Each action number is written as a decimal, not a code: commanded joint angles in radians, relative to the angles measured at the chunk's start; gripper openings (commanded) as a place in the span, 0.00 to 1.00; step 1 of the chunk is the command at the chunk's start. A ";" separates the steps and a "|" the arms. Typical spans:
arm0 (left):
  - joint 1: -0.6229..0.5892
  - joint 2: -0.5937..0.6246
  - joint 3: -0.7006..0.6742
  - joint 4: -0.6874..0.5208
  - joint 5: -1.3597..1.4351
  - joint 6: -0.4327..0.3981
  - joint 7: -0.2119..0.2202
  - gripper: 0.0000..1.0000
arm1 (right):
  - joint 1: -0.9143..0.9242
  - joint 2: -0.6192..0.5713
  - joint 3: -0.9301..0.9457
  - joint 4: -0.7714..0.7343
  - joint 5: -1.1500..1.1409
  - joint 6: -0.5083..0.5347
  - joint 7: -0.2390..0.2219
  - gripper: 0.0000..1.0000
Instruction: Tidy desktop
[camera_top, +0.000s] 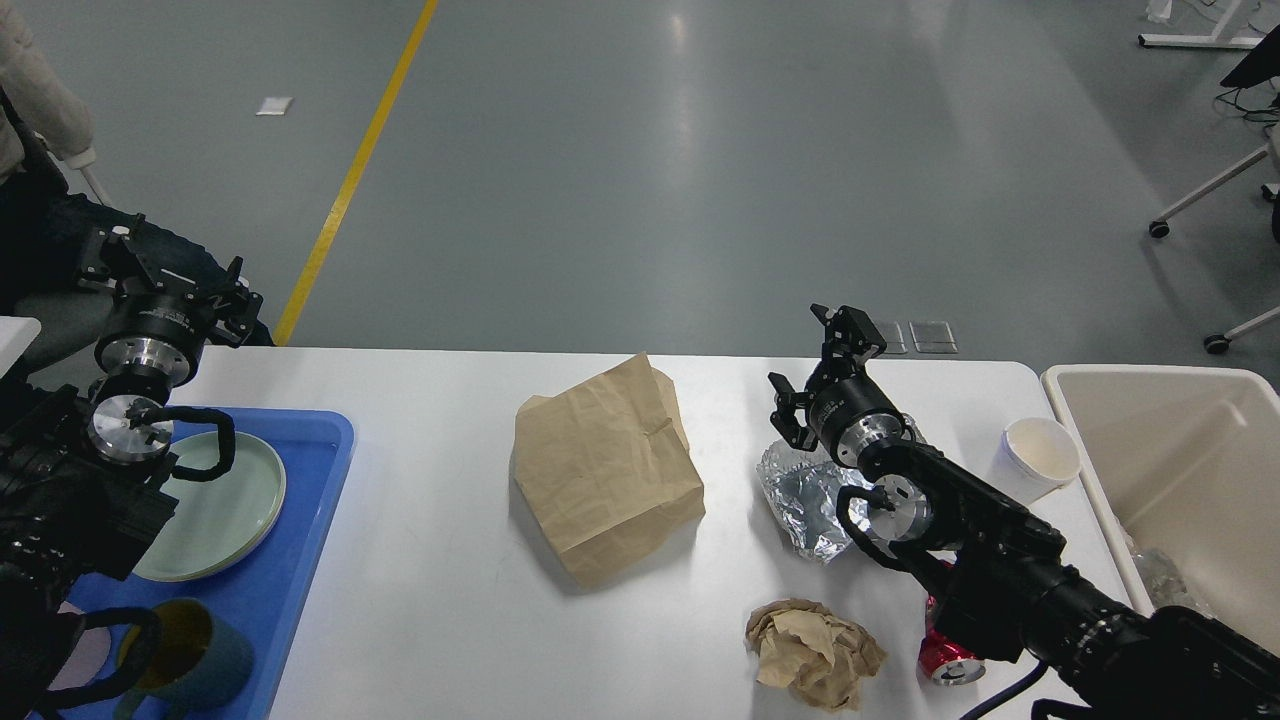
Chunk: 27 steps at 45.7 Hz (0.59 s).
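One head camera looks forward and down from near the desktop (440, 620), floor beyond its far edge.

1. The counter (420, 560) lies bare between the blue tray (310, 540) and the paper bag (603, 470), a wide lane.
2. Right of the bag, foil (800, 495), a crumpled paper wad (812, 655), a red can (945, 660) and a white cup (1040, 455) crowd the surface.
3. A beige bin (1170, 400) blocks the right edge.
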 joint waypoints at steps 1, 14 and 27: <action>-0.038 -0.001 0.010 0.000 0.007 0.002 -0.008 0.96 | 0.000 0.000 0.000 0.000 0.000 0.000 0.000 1.00; -0.088 -0.001 0.015 -0.004 0.010 -0.007 -0.008 0.96 | 0.000 0.000 0.000 0.000 0.000 0.000 0.000 1.00; -0.103 -0.001 0.016 -0.003 0.010 0.002 -0.006 0.96 | 0.000 0.000 0.000 0.000 0.000 0.000 0.000 1.00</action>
